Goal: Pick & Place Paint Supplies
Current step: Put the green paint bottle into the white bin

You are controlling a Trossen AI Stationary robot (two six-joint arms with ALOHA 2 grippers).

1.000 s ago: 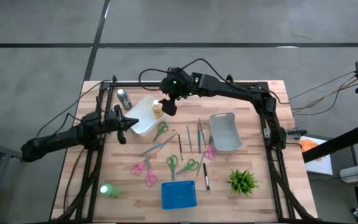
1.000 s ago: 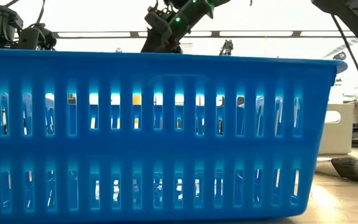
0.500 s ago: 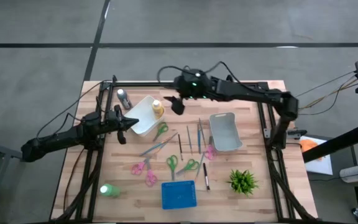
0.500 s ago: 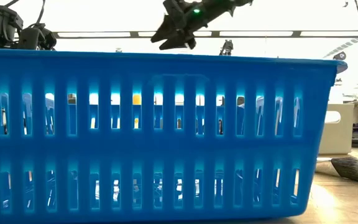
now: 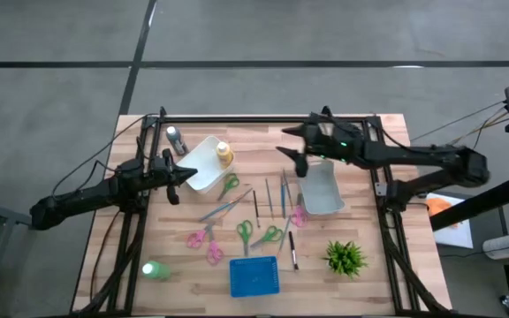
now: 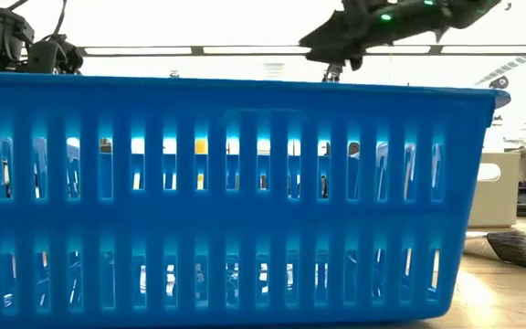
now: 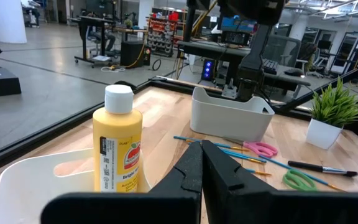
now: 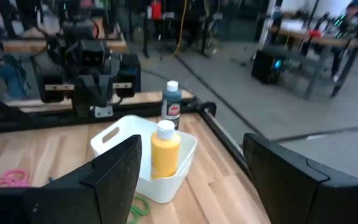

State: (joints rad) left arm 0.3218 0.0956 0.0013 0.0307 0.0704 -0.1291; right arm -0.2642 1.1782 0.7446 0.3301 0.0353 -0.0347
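Note:
The yellow-orange bottle [image 5: 224,155] [image 8: 165,149] [image 7: 118,146] stands upright inside the white bin [image 5: 200,168]. Behind that bin the dark grey bottle [image 5: 176,139] [image 8: 171,104] stands on the table. The green bottle [image 5: 153,270] stands near the table's near left corner. Several thin brushes [image 5: 281,190] lie mid-table, and a dark one [image 5: 292,250] lies nearer. My right gripper [image 5: 294,157] [image 8: 191,143] hangs open and empty above the table, between the white bin and the grey bin [image 5: 321,187]. My left gripper [image 5: 180,179] [image 7: 201,168] is shut beside the white bin's left side.
A blue basket [image 5: 254,276] [image 6: 236,196] stands at the near edge and fills the low view. A potted plant [image 5: 345,257] stands near right. Pink scissors [image 5: 203,238] and green scissors [image 5: 246,231] lie among the brushes. Black frame rails run along both table sides.
My right gripper has swung from above the white bin toward the table's right, and now hovers by the grey bin. The yellow-orange bottle has stayed upright in the white bin.

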